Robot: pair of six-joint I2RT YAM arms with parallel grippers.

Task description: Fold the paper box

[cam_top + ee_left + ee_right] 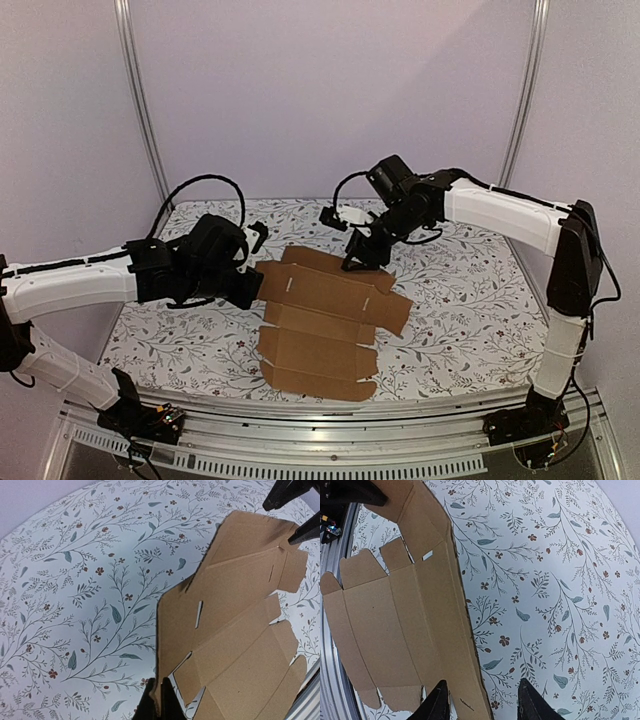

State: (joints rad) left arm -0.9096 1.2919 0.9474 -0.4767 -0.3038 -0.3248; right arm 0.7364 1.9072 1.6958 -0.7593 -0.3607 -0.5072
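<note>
On the bench [470, 290], the box [320, 320] lies as a flat, unfolded sheet between the two arms. At the box's left edge, the left gripper [258, 287] has its jaws pinched tight on a flap, lifting it slightly. At the box's far edge, the right gripper [358, 258] has its jaws about half open, straddling that edge and gripping nothing.

no readable text — no labels, numbers
</note>
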